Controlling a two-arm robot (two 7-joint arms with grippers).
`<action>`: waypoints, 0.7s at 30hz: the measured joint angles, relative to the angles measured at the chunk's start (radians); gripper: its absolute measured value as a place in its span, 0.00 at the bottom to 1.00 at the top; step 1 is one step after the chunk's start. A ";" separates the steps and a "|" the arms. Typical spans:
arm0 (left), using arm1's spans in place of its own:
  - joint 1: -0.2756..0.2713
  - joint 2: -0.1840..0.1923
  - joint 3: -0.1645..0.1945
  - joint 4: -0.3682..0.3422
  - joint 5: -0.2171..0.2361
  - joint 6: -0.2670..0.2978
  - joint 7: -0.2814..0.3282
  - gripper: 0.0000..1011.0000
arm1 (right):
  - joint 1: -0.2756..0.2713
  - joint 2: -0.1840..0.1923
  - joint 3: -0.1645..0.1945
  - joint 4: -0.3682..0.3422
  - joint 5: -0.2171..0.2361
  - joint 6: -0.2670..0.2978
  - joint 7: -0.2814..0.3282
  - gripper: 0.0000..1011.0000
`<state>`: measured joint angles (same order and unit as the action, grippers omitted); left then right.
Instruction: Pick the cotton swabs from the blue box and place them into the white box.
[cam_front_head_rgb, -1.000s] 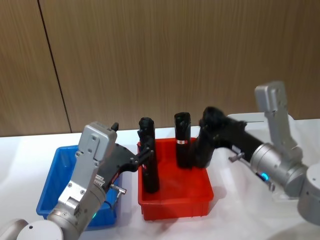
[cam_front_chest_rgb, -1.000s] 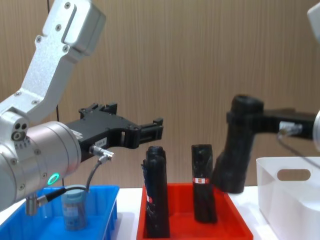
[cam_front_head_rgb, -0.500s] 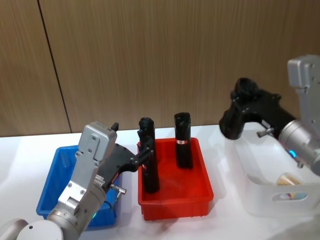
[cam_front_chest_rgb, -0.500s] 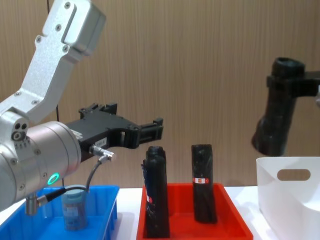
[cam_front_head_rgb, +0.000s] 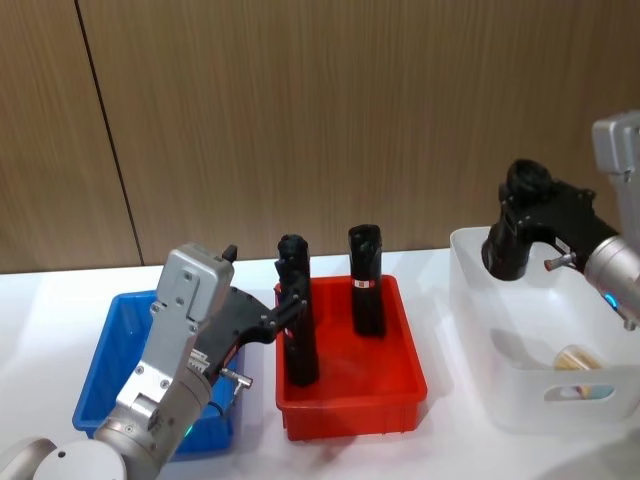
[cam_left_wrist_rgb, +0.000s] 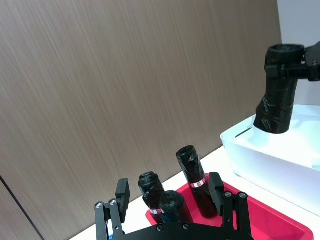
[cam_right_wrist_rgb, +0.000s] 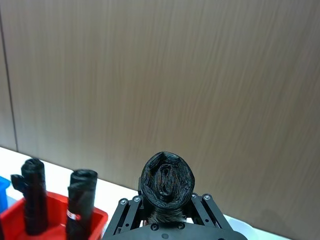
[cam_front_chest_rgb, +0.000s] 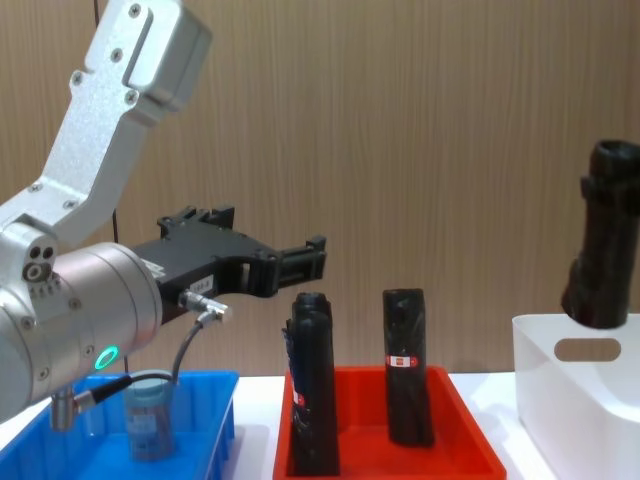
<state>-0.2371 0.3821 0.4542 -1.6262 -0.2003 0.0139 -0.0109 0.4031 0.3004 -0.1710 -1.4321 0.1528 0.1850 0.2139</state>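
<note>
A cotton swab tub (cam_front_chest_rgb: 148, 416) with a grey-blue lid stands in the blue box (cam_front_chest_rgb: 216, 425), partly behind my left arm. That blue box (cam_front_head_rgb: 106, 372) sits at the table's left. My left gripper (cam_front_head_rgb: 288, 310) hovers open between it and the red tray, with nothing between its fingers (cam_left_wrist_rgb: 122, 192). My right gripper (cam_front_head_rgb: 524, 208) is shut on a black cylinder (cam_front_chest_rgb: 604, 236), tilted, just above the white box (cam_front_head_rgb: 470, 300) at the right. A pale round tub (cam_front_head_rgb: 576, 358) lies inside the white box.
A red tray (cam_front_head_rgb: 350, 395) in the middle holds upright black cylinders (cam_front_head_rgb: 298, 322) (cam_front_head_rgb: 366, 280), close to my left gripper's tips. A wood-panel wall stands behind the white table. The white box's handle cut-out (cam_front_chest_rgb: 586, 349) faces me.
My right gripper has carried the black cylinder from the red tray up and to the right, then down over the white box. The left arm has not moved.
</note>
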 joint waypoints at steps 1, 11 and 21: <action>0.000 0.000 0.000 0.000 0.000 0.000 0.000 0.99 | 0.006 0.000 0.000 0.019 -0.005 0.000 0.001 0.35; 0.000 0.000 0.000 0.000 0.000 0.000 0.000 0.99 | 0.044 -0.009 -0.002 0.137 -0.025 -0.010 0.016 0.35; 0.000 0.000 0.000 0.000 0.000 0.000 0.000 0.99 | 0.080 -0.017 -0.005 0.243 -0.042 -0.040 0.024 0.52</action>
<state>-0.2371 0.3821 0.4542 -1.6262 -0.2004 0.0138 -0.0109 0.4828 0.2831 -0.1760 -1.1887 0.1106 0.1453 0.2379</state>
